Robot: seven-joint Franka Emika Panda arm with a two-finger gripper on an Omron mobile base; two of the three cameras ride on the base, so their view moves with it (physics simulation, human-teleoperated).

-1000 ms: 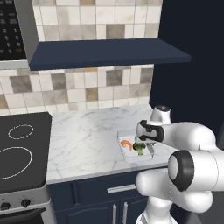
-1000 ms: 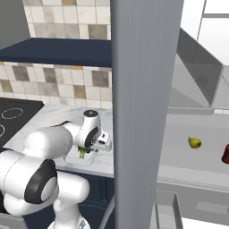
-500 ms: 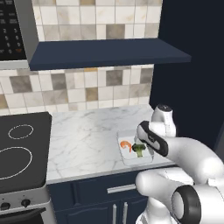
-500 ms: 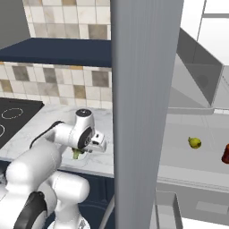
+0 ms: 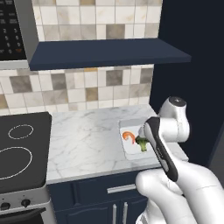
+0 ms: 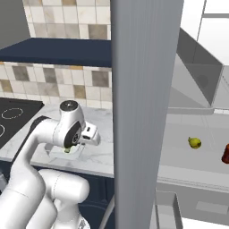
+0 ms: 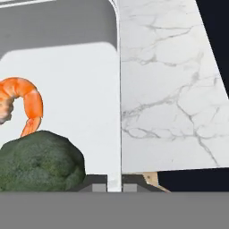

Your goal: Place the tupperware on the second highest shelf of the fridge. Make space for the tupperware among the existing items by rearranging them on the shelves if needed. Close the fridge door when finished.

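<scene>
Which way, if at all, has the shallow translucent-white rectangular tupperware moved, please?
Up a little: the tupperware is just above the white marble counter.

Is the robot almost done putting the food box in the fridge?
Not yet. The fridge door stands open. The gripper is shut on the rim of the tupperware, which is just above the marble counter. Carrying it to the shelf and closing the door are left.

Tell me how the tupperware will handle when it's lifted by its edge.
The tupperware looks thin-walled and shallow, so probably light and fairly stiff. The gripper pinches only one rim, so it may tilt. The loose shrimp and broccoli could slide.
</scene>
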